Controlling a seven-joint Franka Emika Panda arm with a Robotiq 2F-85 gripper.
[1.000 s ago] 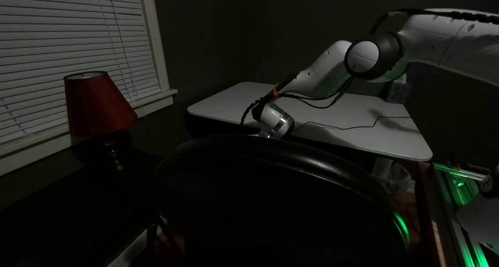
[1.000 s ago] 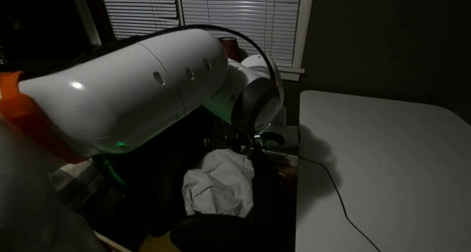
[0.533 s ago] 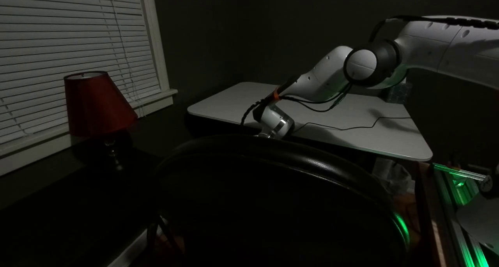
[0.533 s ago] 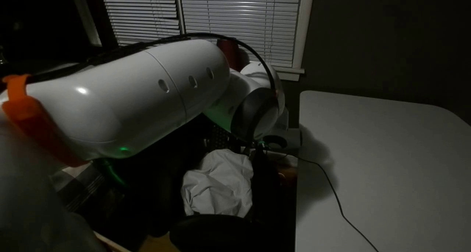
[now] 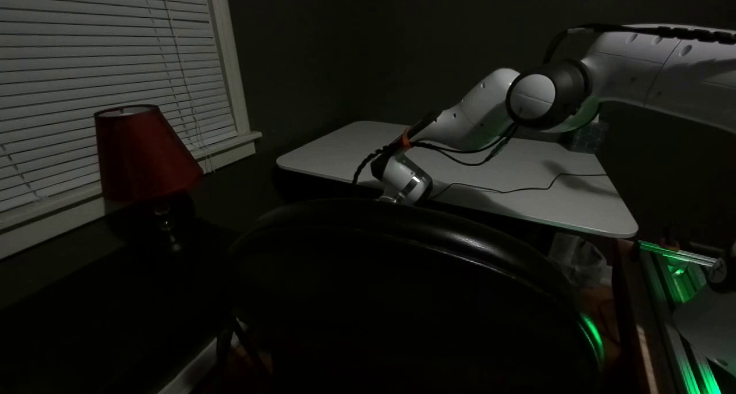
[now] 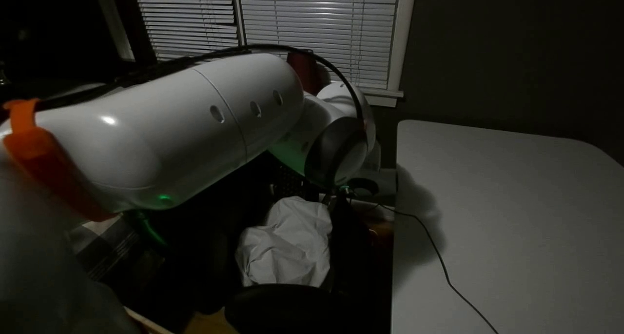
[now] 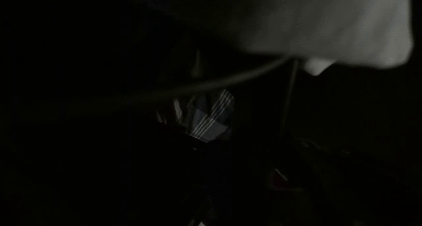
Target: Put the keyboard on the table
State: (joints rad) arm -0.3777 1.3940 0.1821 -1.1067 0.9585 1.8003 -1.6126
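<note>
In an exterior view, part of the dark keyboard [image 6: 288, 180] shows below my arm, its keys faint in the gloom. The white table [image 6: 507, 217] stands to its right, with a thin black cord [image 6: 446, 275] running across the top. My wrist [image 5: 405, 181] reaches down behind a black chair back, which hides my gripper there. My arm covers it in the opposite exterior view. The wrist view is almost black, so its fingers cannot be made out. The gripper is shut; whether the keyboard lies between its fingers cannot be seen.
The black chair back [image 5: 402, 267] rises in front of the wrist. A crumpled white cloth [image 6: 290, 246] lies near the keyboard. A red lamp [image 5: 144, 152] stands by the window, and a tissue box [image 5: 587, 136] sits on the table's far corner. Plaid fabric [image 7: 211, 123] shows in the wrist view.
My arm has come down a little, then stayed almost still. The gripper has shut. On the table the cord has slid slightly left, and the white cloth has shifted left a bit.
</note>
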